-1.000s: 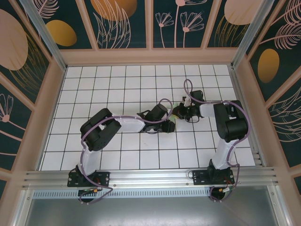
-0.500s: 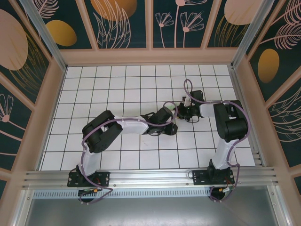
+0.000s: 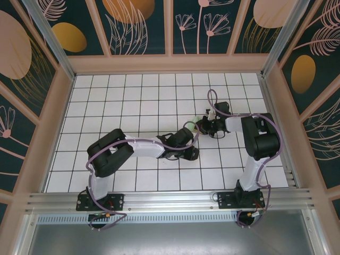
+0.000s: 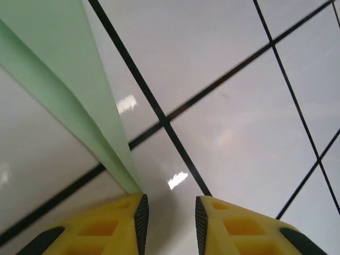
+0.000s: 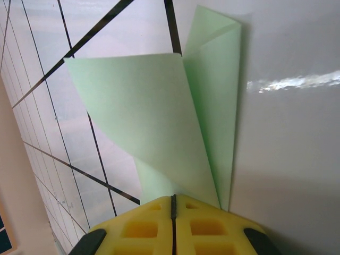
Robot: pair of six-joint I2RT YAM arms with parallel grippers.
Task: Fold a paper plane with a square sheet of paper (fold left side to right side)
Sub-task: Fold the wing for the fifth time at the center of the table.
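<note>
From above, a white, black-gridded tile table (image 3: 133, 95) sits inside dark teal floral wall panels (image 3: 143, 26) with the slim pale mint-green folded paper plane (image 3: 197, 118) right of centre, while the left wrist view finds the left gripper (image 4: 170, 212) parted and empty at the plane's tip, and the right wrist view has the right gripper (image 5: 173, 204) clenched on the plane's lifted fold.

Glossy white tiled table with black grid lines (image 3: 133, 90), level, square cells. Bright glare streaks (image 5: 297, 82) lie on the tiles.

Surround: dark teal wall panels (image 3: 139, 32) printed with pale pink leaf and flower outlines and orange ovals, set in light wooden framing (image 3: 170, 62).

Near edge: silver aluminium rails (image 3: 170, 199), with a grey metal sheet (image 3: 170, 236) below them.
</note>
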